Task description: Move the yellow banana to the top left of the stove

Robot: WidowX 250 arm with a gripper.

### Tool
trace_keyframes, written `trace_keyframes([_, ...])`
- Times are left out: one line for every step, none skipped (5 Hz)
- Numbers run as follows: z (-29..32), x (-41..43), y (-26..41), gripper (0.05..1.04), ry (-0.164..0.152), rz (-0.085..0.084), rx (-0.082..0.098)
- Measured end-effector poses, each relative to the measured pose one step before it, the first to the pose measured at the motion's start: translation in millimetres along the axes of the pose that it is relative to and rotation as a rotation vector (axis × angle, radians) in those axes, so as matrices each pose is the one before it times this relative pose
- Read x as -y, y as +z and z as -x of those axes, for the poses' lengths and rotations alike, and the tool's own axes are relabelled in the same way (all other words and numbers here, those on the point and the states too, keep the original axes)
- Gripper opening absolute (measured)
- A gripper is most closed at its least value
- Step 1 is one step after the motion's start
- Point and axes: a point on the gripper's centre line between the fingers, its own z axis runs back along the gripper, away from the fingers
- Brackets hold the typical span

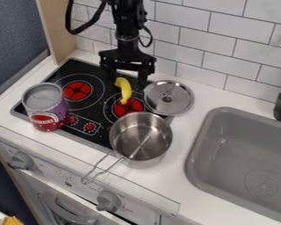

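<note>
The black gripper [126,77] hangs from the top edge over the back of the black stove [59,78], its two fingers spread wide and open. Between and just below them in the view is the yellow banana [125,90], with a gap on either side. The banana's upper end is by the gripper, and its lower end reaches the right red burner. Whether it rests on the stove or is raised a little, I cannot tell.
A steel pot [140,138] overlaps the stove's front right. A metal lid [168,97] lies at its right edge, and a purple-and-red can [46,107] stands at its left front. The grey sink [243,158] is right, the tiled wall behind.
</note>
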Motion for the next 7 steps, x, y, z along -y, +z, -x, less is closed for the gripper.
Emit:
trace_keyframes([-0.14,-2.8,0.03,0.947,0.0006,-0.0172,0.0039])
trace_keyframes([2.68,-1.25,-2.91,0.656,-0.0192,-0.0074,-0.0013])
trace_keyframes([5.57,-3.04,-5.13,0.385,0.0089,-0.019,-0.0062])
trace_keyframes([1.52,-0.01,-1.14,0.369,-0.01,-0.0001,-0.0031])
trace_keyframes([1.43,-4.42,-0.31,0.369,-0.0096,0.0197,-0.0147])
trace_keyframes([-2.0,-13.89,14.78,0.369,-0.0388,0.0241,-0.0061])
trace_keyframes([-12.28,-19.81,25.09,0.369,-0.0819,-0.0082,0.0452])
